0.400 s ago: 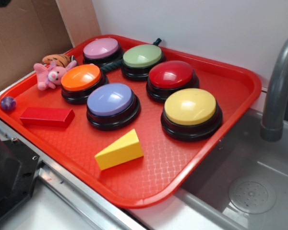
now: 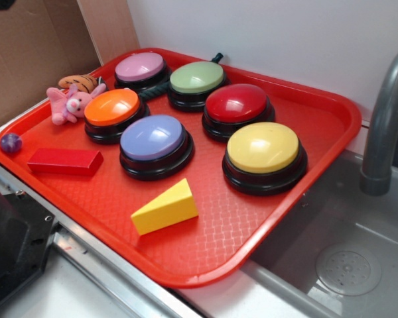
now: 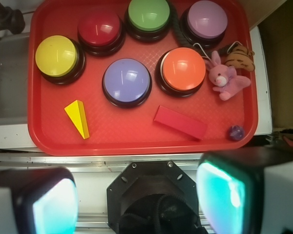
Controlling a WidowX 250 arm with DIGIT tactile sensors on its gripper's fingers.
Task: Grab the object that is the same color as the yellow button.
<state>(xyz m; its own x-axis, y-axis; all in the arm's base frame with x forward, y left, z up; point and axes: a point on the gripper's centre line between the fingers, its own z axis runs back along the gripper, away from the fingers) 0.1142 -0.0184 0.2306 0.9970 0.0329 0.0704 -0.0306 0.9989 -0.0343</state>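
Note:
A small yellow wedge block (image 2: 166, 208) (image 3: 78, 117) lies on the red tray (image 2: 205, 255) near its front edge, apart from everything else. The yellow button (image 2: 263, 148) (image 3: 56, 56), a domed disc on a black base, stands a little behind it, nearest the sink. In the wrist view my gripper (image 3: 136, 197) hangs high above the robot's black base, off the tray's near edge. Its two fingers (image 3: 224, 195) stand wide apart and open, with nothing between them. The exterior view does not show the gripper.
Purple (image 2: 152, 139), orange (image 2: 111, 107), red (image 2: 237, 103), green (image 2: 197, 78) and pink (image 2: 140, 67) buttons fill the tray. A red rectangular block (image 2: 65, 161), a small purple ball (image 2: 10, 142) and plush toys (image 2: 71, 101) lie at its left. A sink with a grey faucet (image 2: 385, 126) is on the right.

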